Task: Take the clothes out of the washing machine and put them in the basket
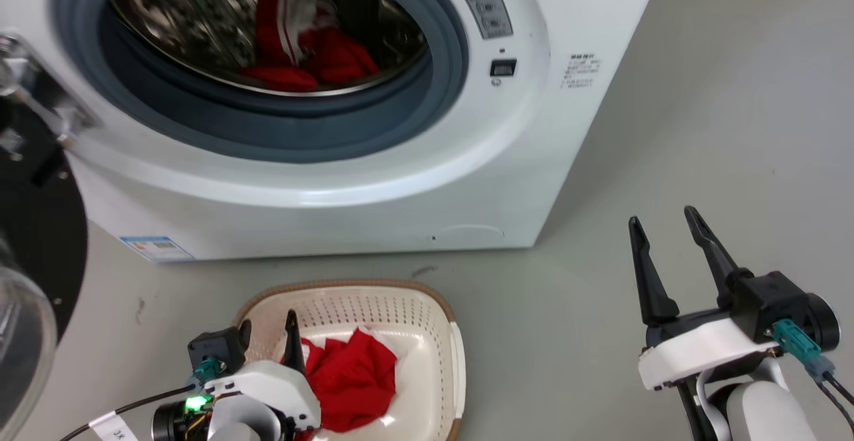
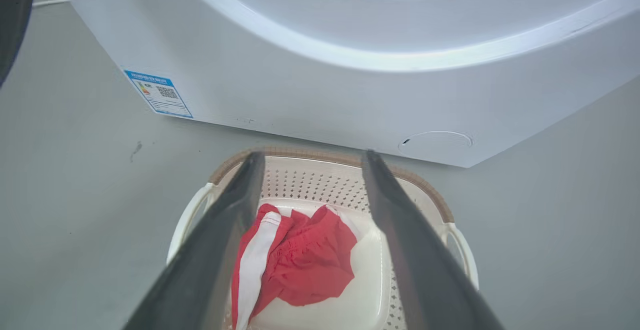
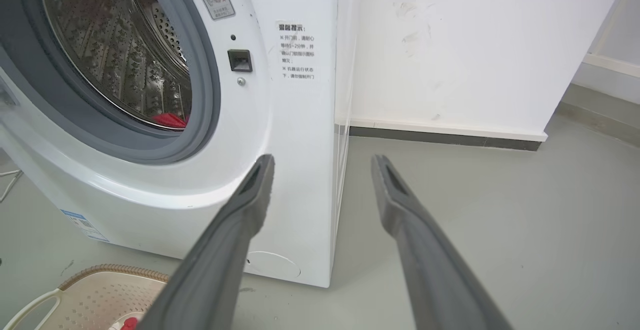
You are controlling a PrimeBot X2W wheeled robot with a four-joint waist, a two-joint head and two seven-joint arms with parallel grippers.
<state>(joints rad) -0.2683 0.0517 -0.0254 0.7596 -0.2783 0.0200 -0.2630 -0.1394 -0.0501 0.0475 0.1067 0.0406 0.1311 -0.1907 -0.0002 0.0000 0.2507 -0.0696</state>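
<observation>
Left wrist view: clothes (image 2: 300, 260) in basket (image 2: 432, 192) beneath spread left gripper (image 2: 313, 154)

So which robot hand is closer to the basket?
The left. The left gripper hangs open over the basket and its red clothes; the right gripper is off to the side, over the floor.

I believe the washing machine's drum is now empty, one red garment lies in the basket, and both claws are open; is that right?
Not quite: the drum is not empty; it holds red clothes, as the head view shows. One red garment does lie in the basket, and the left claw and right claw are open.
</observation>
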